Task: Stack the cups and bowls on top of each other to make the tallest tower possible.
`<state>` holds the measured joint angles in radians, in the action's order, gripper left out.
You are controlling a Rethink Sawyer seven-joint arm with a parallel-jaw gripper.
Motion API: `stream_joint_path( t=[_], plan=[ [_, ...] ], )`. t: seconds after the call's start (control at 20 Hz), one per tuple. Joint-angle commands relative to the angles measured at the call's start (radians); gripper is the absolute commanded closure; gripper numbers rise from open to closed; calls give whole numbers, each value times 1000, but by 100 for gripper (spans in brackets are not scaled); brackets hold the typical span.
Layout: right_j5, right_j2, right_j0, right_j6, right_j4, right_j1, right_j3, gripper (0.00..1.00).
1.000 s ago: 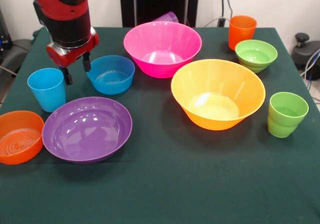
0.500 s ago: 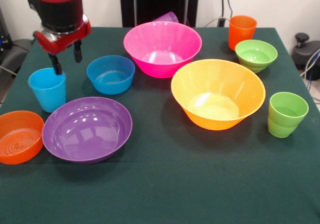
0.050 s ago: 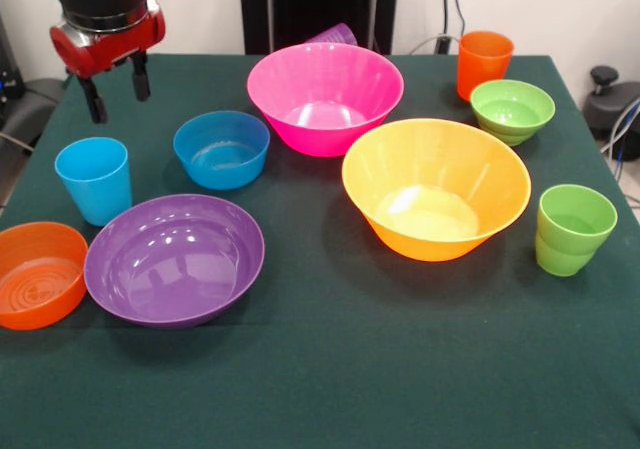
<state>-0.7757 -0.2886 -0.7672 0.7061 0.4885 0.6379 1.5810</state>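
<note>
Green table — hand above blue cup

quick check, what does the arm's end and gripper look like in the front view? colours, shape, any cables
The arm's end is a thick black cylinder closed off by a silvery ring, with a glossy red rounded housing below it. From that housing the gripper carries two short, dark, narrow fingers, set apart from each other. No cables or markings show on the visible part.
</note>
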Motion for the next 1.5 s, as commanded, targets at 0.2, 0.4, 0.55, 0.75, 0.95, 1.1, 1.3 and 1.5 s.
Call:
stream_joint_path(
  t=[0.2, 0.4, 0.55, 0.75, 0.95, 1.1, 1.3, 1.5],
  plan=[
    [43, -37, 37, 104, 3, -50, 50, 0],
    [13, -18, 53, 97, 26, -88, 12, 0],
    [13, -10, 61, 94, 39, -106, -10, 0],
    [33, 7, 72, 74, 82, -105, -28, 0],
    [25, 20, 81, 66, 86, -82, -21, 0],
    [33, 20, 84, 72, 76, -92, -27, 0],
    [58, 33, 96, 68, 99, -77, -36, 0],
    [73, 30, 90, 59, 110, -72, -40, 0]
  ],
)
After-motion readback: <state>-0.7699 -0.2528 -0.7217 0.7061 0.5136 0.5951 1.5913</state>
